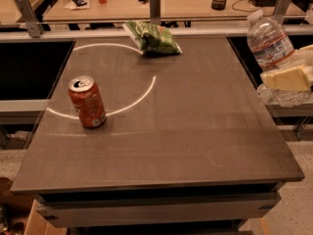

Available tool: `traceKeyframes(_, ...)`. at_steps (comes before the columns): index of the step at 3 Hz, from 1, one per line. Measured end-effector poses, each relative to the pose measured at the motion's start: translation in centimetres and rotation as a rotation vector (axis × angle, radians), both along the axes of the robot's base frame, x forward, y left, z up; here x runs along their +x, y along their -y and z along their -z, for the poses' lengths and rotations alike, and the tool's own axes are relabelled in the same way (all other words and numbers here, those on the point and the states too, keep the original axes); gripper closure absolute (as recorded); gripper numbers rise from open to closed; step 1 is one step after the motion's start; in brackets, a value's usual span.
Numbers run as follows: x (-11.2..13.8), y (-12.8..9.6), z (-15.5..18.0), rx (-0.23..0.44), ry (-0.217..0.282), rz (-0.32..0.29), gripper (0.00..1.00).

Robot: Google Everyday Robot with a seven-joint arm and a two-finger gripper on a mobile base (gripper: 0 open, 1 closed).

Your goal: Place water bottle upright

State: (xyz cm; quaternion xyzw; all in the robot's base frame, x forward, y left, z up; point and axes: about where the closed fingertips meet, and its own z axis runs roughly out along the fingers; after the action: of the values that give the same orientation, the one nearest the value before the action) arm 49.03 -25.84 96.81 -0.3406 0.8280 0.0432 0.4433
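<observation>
Camera view: gripper at far right edge of frame, jaws clamped across lower body of water bottle. Bottle is off the surface, hanging just past the right rim of the grey table, not touching it. Long axis near vertical but tilted, white cap up and leaning left and away, base down at the gripper and partly hidden by it. Free tabletop lies left of the claw. Judgement: next move calls for straightening the tilt, carrying left over the top, lowering base-first. Orange soda can and green chip bag sit well apart from it.
</observation>
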Motion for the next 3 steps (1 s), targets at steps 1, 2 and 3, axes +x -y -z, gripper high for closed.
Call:
traceKeyframes(1,2.5,-0.6,-2.9,0.169,0.177,-0.074,1.0)
traceKeyframes(2,4.2,-3.8,-5.3,0.318,0.308,-0.284,1.0)
traceKeyframes(3,4.5,-4.3,-5.5,0.287,0.376,-0.371,1.0)
